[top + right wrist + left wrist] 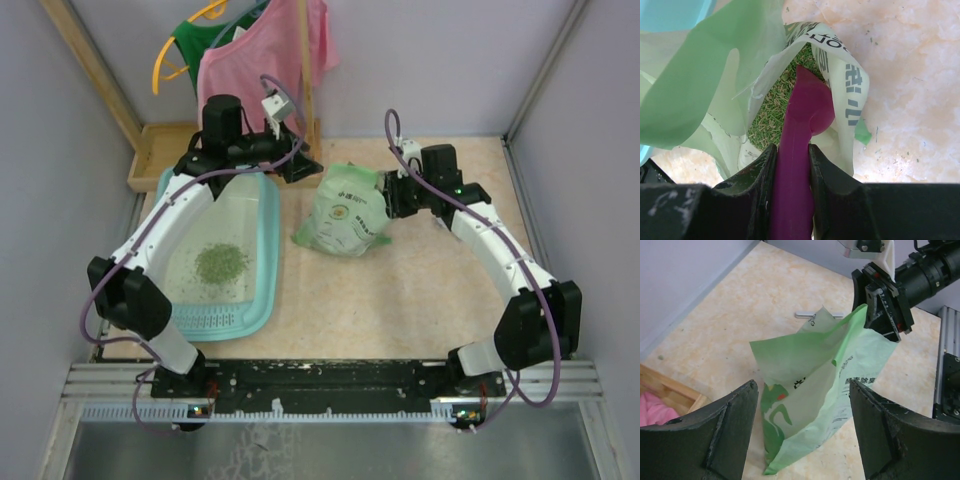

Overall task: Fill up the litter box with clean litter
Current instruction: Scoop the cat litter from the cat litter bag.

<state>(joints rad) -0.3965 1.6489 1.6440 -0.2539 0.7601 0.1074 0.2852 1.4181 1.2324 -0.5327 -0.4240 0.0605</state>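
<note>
Right, starting on the left: the light-teal litter box (268,250) lies on the table (420,300), below and to the left of the left pincer (298,168), with its slotted grille at the near end. A small olive-green heap of clean litter (220,262) sits on its whitish base, well short of that pincer. Behind the pincer, in the far left corner, there's a wooden tray (150,150), and a pink garment (265,50) hangs above it.

Now the left pincer itself: from its wrist camera, its jaws stand wide open and grip nothing. Just ahead of them, framed between the two dark fingers (730,425), stands the pale green printed bag (790,355), its mouth up and tilted.

On the far side of the bag comes the right pincer (885,305), close against the bag's upper edge. From its own camera, the right pincer (792,152) is clamped on the handle of a magenta scoop (807,107). The scoop's bowl reaches straight ahead of the fingers into the open bag mouth, where more clean litter (771,117) shows inside, just beyond the fingertips.
</note>
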